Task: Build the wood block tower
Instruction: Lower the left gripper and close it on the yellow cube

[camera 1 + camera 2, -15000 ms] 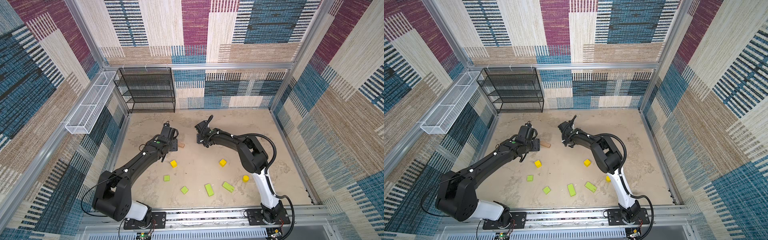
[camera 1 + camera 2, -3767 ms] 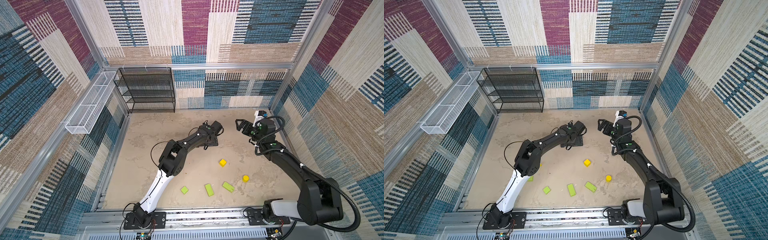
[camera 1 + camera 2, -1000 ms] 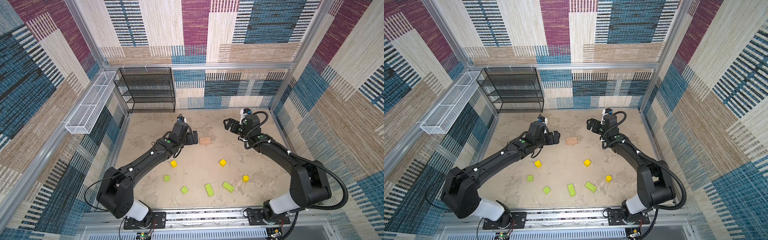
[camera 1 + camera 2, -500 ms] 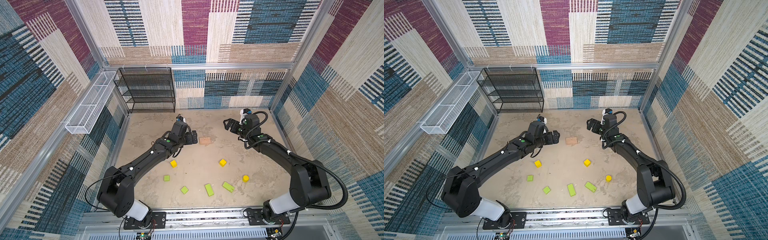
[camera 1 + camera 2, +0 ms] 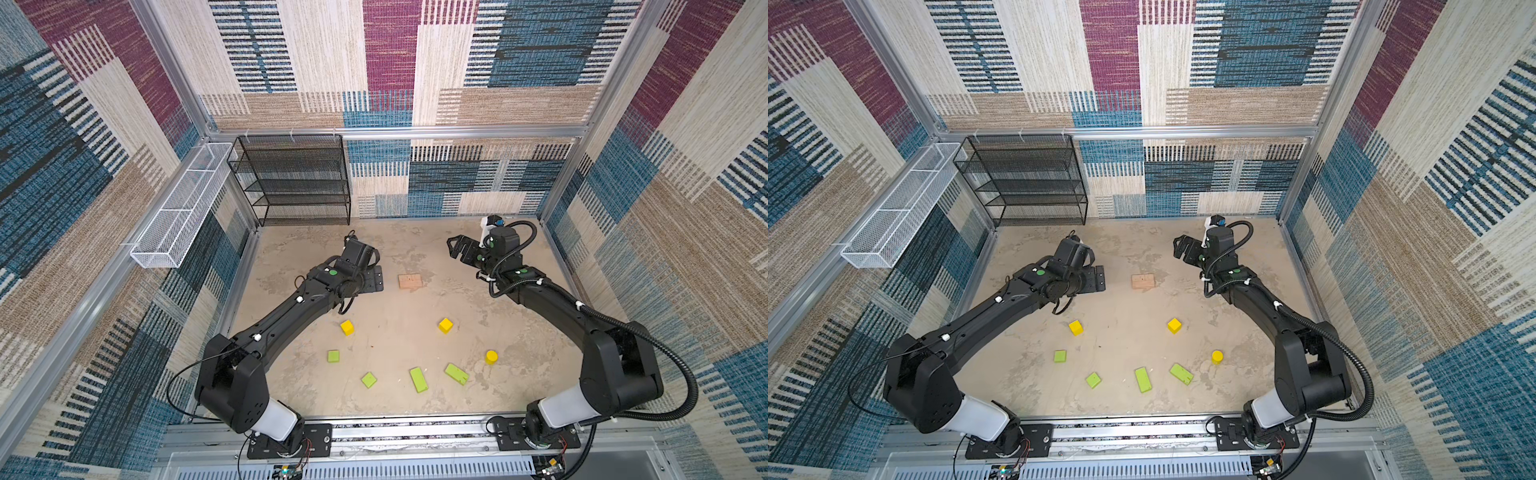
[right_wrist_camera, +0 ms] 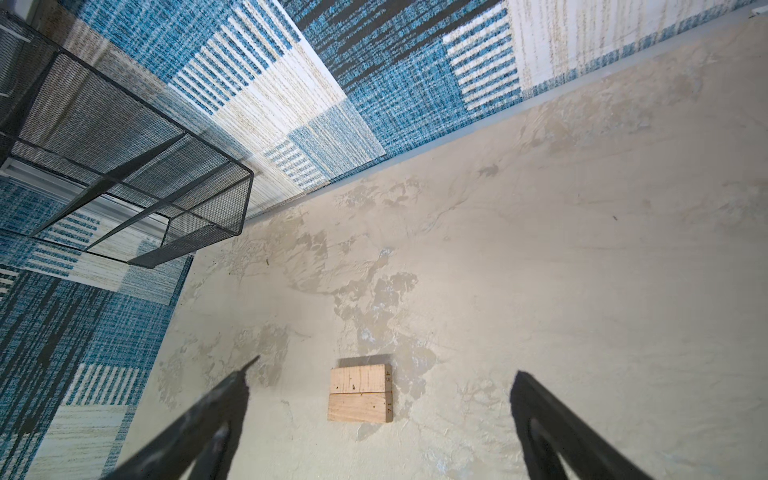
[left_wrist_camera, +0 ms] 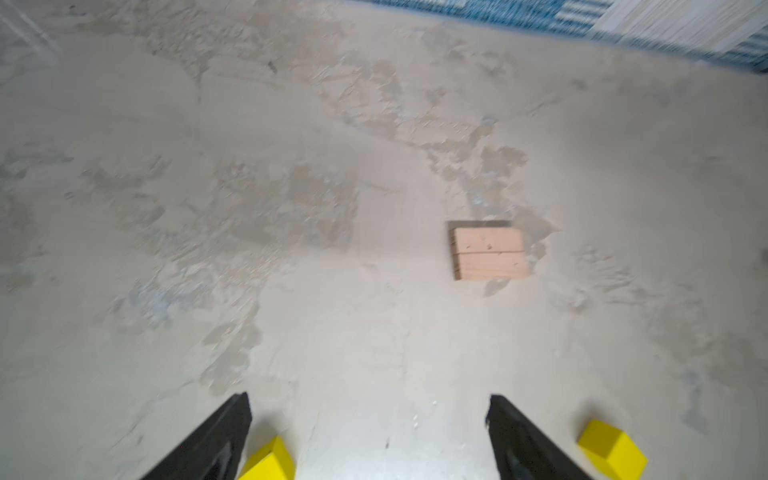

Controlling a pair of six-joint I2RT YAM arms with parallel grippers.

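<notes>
the left gripper (image 5: 376, 279) has been drawn back from the two tan bars (image 5: 410, 281), now laid touching side by side between it and the right gripper (image 5: 456, 248). both pairs of jaws are spread wide, nothing grasped. two yellow cubes (image 5: 347, 327), one yellow cylinder (image 5: 491, 356) and four green pieces (image 5: 418, 379) are scattered apart.

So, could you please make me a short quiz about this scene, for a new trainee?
1. How many green pieces are in view?
2. True or false: the two tan bars lie side by side, touching.
3. The left hand and the right hand are: A) both open and empty; B) both shut; C) one open, one shut.
Key: 1. four; 2. true; 3. A.
</notes>
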